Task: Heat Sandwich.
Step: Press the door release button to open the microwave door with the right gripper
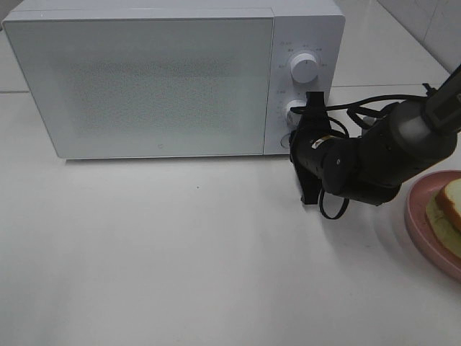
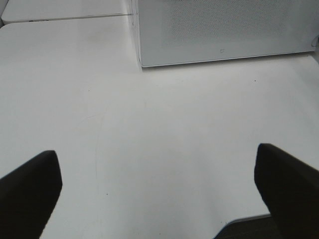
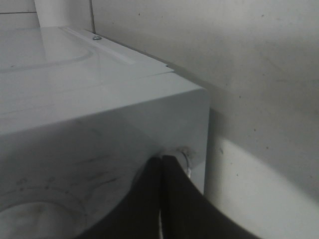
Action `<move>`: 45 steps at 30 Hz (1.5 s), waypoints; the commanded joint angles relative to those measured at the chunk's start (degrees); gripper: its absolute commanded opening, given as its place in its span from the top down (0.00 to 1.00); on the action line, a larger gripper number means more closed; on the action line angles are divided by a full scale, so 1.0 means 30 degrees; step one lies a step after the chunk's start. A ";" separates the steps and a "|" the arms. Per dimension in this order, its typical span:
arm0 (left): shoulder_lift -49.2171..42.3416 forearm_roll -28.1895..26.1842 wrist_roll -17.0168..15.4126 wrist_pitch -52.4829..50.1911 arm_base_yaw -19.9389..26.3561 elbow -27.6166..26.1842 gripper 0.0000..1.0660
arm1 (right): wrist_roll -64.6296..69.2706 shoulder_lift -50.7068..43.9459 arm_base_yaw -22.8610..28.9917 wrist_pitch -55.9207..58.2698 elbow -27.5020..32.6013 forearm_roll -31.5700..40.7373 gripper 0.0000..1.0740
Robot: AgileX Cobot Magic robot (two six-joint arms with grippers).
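Right gripper (image 3: 162, 162), jaws clenched, at microwave (image 1: 151, 79) control panel (image 1: 320, 29); left gripper (image 2: 157, 164) jaws released above tabletop (image 2: 149, 99); sandwich (image 1: 450, 209) on pink plate (image 1: 420, 216).

The sandwich (image 1: 449, 210) lies flat on a round pink plate (image 1: 419, 216) at the far right of the bench (image 1: 180, 259), partly cut off by the picture's edge. Its white bread has an orange-brown crust, with a pale green-yellow filling showing beneath. It sits right of the microwave (image 1: 158, 79), nearer than its front and apart from it.
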 commanded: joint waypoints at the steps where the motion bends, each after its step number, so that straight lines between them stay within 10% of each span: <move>1: -0.0382 -0.0115 -0.0038 -0.0286 0.0019 0.0057 0.05 | 0.0057 -0.0115 -0.0267 -0.0764 -0.0420 0.0000 1.00; 45: -0.0382 -0.0115 -0.0038 -0.0286 0.0019 0.0057 0.05 | -0.1165 0.0477 -0.0688 -0.4469 -0.2578 0.0076 1.00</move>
